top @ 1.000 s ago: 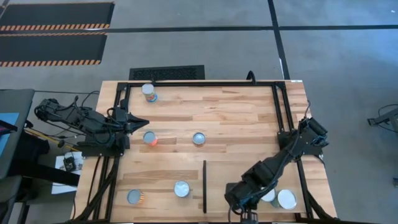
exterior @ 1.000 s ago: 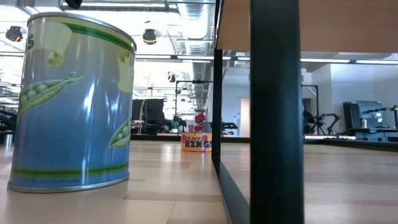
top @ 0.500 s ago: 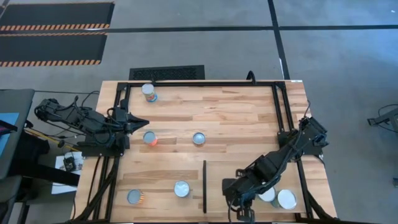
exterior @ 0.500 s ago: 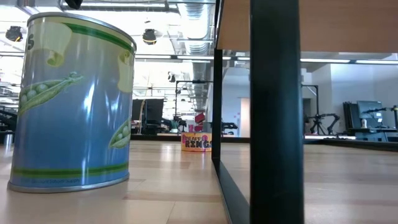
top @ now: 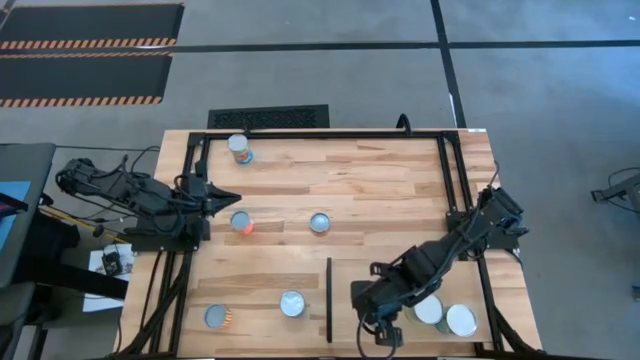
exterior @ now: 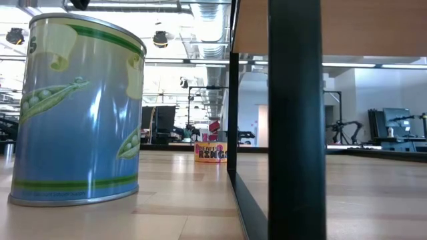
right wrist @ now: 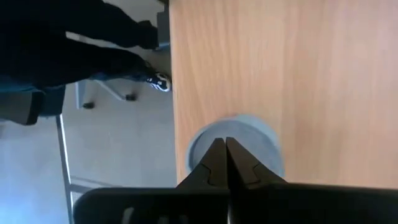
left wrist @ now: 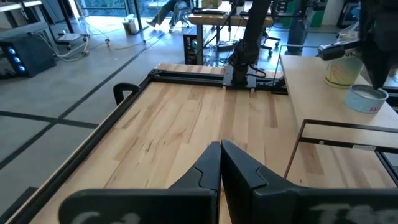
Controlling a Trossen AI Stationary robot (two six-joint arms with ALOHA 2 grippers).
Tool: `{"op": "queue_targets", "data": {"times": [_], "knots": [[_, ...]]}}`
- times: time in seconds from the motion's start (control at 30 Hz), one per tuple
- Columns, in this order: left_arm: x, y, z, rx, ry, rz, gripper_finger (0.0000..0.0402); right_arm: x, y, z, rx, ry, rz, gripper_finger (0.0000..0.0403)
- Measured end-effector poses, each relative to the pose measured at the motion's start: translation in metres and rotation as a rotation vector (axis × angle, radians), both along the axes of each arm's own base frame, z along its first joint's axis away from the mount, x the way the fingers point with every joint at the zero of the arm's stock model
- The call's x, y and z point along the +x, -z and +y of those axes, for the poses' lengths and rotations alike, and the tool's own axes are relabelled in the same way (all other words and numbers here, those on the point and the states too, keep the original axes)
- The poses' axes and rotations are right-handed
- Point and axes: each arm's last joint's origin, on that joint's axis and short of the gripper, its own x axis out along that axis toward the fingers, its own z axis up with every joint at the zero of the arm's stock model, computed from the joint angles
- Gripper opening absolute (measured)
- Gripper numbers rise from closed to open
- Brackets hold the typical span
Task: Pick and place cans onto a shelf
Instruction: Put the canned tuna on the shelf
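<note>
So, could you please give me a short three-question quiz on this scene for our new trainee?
1. In the high view, how many cans show on the left arm's side of the black divider?
2. True or false: the left gripper holds a can.
3. The right gripper is: A open, B shut, C out of view.
Key: 1 five; 2 false; 3 B.

The plank-grained wooden tabletop (top: 380,190) carries five cans on its open part: one (top: 239,149) near the far edge, two at mid-table (top: 241,222) (top: 320,222), two near the front (top: 217,317) (top: 292,303). A thin black divider (top: 329,299) edges the shelf (top: 470,290), where two white-topped cans (top: 462,320) stand side by side.
</note>
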Motion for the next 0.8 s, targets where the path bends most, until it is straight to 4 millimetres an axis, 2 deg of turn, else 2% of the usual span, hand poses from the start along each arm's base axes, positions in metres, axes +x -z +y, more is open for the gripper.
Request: {"op": "queue_targets", "data": {"times": [0.4,0.7,0.8], "knots": [[0.002,0.001,-0.001,0.009,0.002,0.008,0.0,-0.014,0.019,0.005,-0.013,-0.014,0.167,0.0002],[0.002,0.001,-0.001,0.01,0.002,0.008,0.0,-0.02,0.02,0.002,-0.009,-0.023,0.236,0.0002],[0.002,0.001,-0.001,0.01,0.001,0.008,0.0,-0.019,0.013,0.003,0.005,-0.029,0.213,0.0003]]}}
